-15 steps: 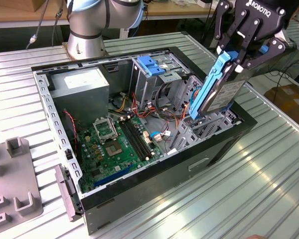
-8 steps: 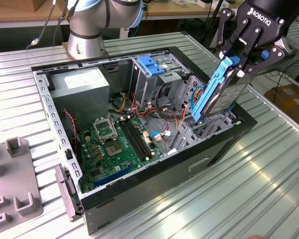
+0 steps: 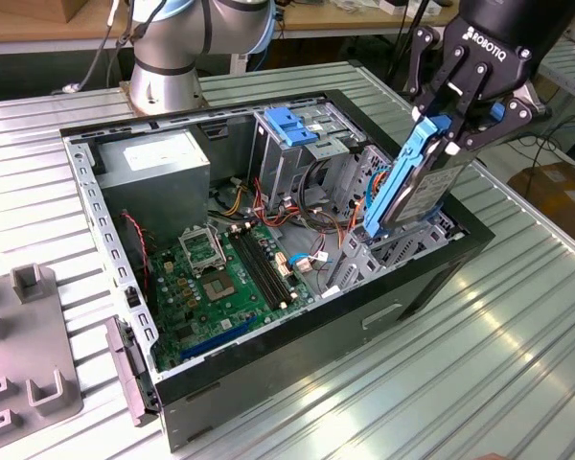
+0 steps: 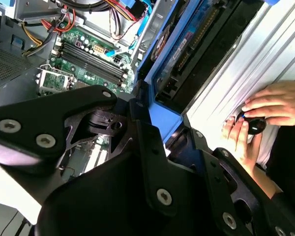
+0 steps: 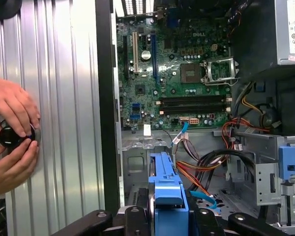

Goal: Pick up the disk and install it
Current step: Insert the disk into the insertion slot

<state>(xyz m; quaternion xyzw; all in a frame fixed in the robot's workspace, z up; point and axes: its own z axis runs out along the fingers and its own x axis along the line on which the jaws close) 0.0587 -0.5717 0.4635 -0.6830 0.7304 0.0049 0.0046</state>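
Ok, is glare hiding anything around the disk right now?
Exterior view: the disk, held in the gripper, is evenly lit with no glare on it. Second wrist view: the ribbed table is washed out white near a person's hand. First wrist view: the motherboard is evenly lit, without glare.

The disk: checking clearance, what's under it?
The disk, tilted in the shut jaws, hangs over the grey drive bay and orange cables. Its lower end covers the bay's floor.
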